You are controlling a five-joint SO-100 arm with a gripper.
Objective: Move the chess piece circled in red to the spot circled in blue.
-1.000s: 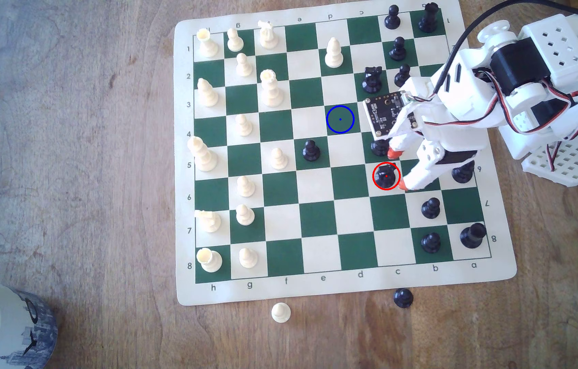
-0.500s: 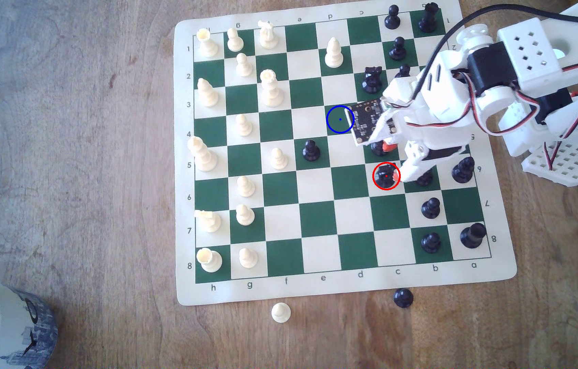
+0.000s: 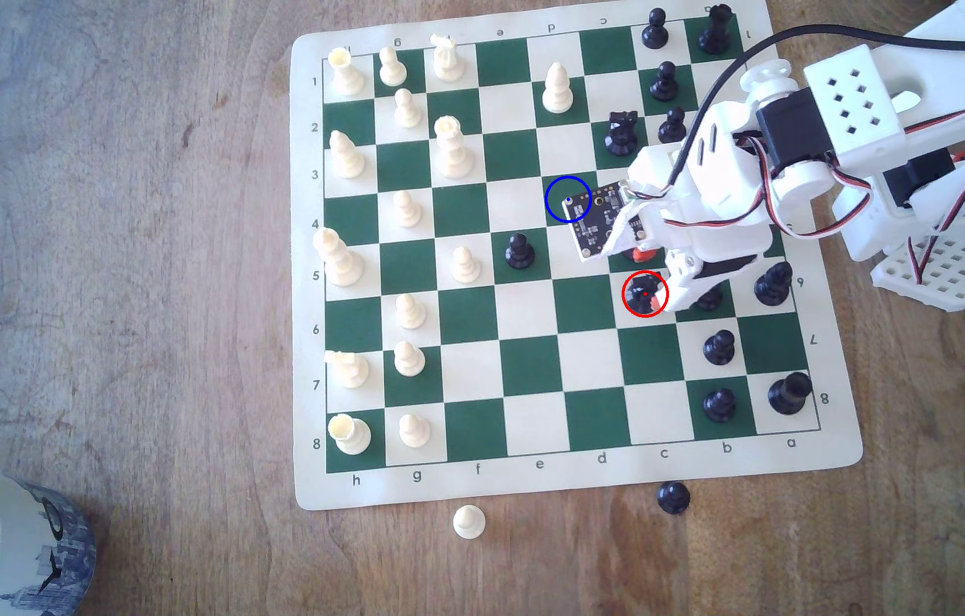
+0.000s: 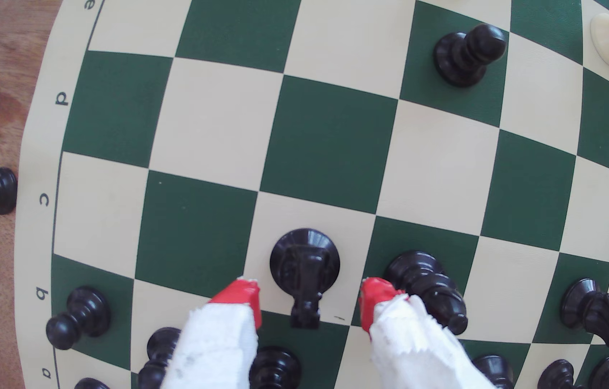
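Observation:
The chess piece circled in red, a black knight [image 3: 641, 291], stands on a cream square at the exterior view's right side of the board [image 3: 533, 367]. My gripper [image 3: 649, 279] is open with one orange fingertip [image 3: 654, 303] beside the knight and the other toward a neighbouring black piece. In the wrist view the knight [image 4: 305, 269] has its head between the red fingertips [image 4: 243, 295] of my gripper [image 4: 308, 299], with a gap on both sides. The spot circled in blue [image 3: 558, 192] is a dark green square, partly covered by my wrist camera board.
A black bishop [image 4: 426, 284] stands right against one fingertip. Black pawns [image 3: 718, 346] and a second knight [image 3: 620, 131] crowd the arm's side. A black pawn [image 3: 518, 250] stands near the blue ring. Off the board lie a white pawn [image 3: 469, 521], a black pawn [image 3: 673, 496] and a mug [image 3: 6, 545].
The arm has come down and shifted a little toward the exterior view's left. The fingertips went from beside the knight to flanking it, and the camera board now overlaps the blue ring.

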